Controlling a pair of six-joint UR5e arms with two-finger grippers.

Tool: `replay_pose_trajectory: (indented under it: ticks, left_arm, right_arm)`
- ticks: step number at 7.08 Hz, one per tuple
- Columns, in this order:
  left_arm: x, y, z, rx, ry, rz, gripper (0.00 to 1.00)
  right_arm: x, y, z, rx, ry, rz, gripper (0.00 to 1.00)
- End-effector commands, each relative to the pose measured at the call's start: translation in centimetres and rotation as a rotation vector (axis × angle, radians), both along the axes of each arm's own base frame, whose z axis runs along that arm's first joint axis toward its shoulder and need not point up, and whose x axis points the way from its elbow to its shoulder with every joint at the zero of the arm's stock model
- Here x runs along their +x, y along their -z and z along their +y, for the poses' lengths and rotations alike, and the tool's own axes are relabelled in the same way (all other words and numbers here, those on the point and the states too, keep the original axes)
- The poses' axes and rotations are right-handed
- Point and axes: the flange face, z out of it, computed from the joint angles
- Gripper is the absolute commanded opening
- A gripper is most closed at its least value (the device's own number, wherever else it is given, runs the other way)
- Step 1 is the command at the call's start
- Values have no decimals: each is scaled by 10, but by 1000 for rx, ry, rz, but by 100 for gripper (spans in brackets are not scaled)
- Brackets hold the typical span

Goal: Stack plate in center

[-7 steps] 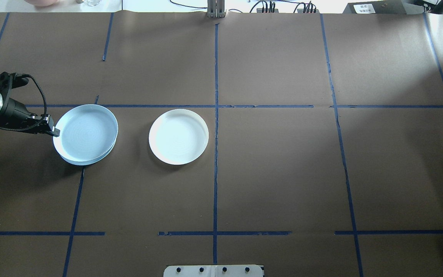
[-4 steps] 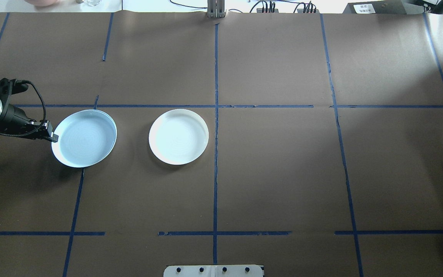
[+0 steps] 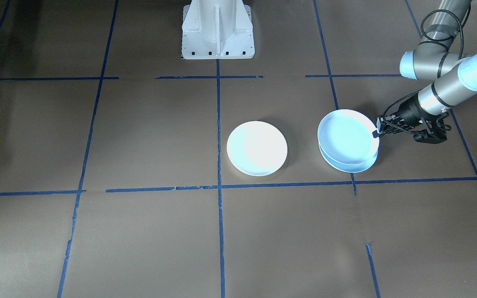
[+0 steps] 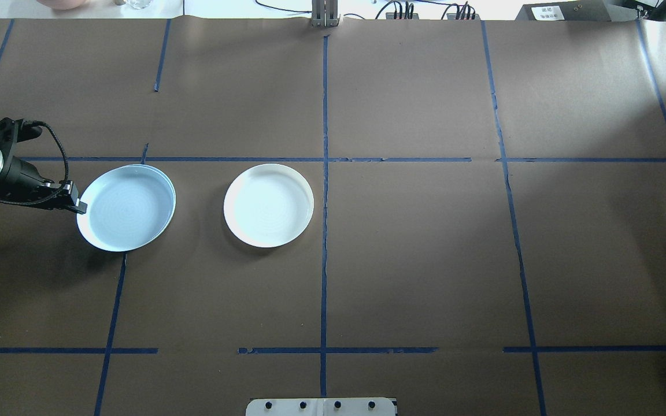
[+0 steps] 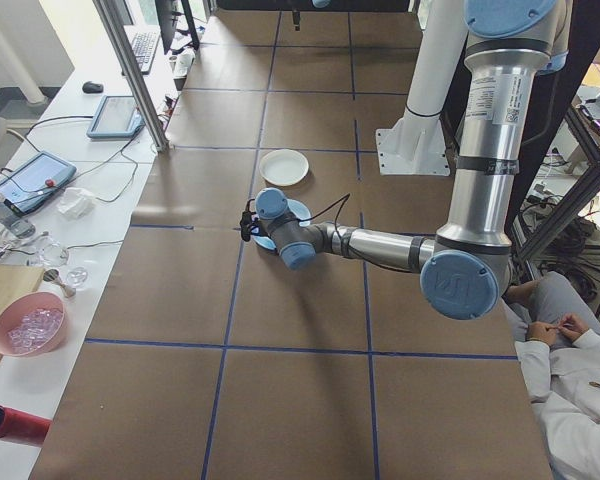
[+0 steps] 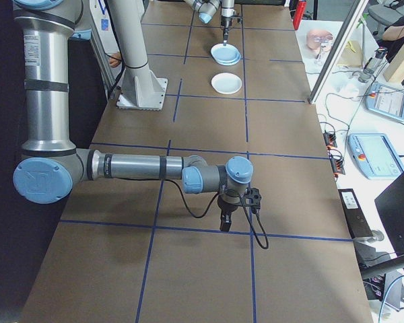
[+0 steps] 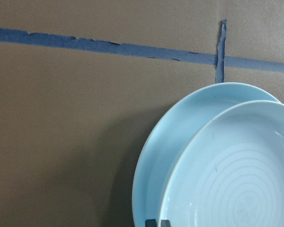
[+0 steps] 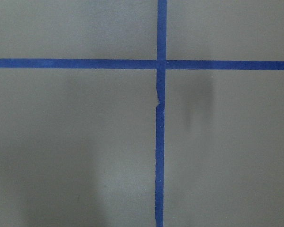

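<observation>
Stacking not done: left gripper point(image 3: 376, 133) clamped on the rim of the top blue plate point(image 3: 348, 137), lifted over another near the bench's left end; white centre plate point(image 3: 257, 148) bare.

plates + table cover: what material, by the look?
Blue plates and the white plate: probably glazed ceramic, possibly melamine; smooth sheen, faint concentric rings. Table cover: matte brown paper or card, taped with blue tape.
</observation>
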Motion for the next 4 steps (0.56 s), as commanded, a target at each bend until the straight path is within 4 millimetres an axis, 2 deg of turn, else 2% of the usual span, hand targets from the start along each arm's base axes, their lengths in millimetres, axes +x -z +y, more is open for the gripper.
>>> replay_pose_trajectory:
  ticks: [1,4]
  left_arm:
    - [-3,0,-3,0,8,0,0]
    - [-6,-3,-5,-4,14,-5,0]
  right_arm:
    - [0,-1,0,-1,0,0,100]
    - [0,0,0,0,0,0,100]
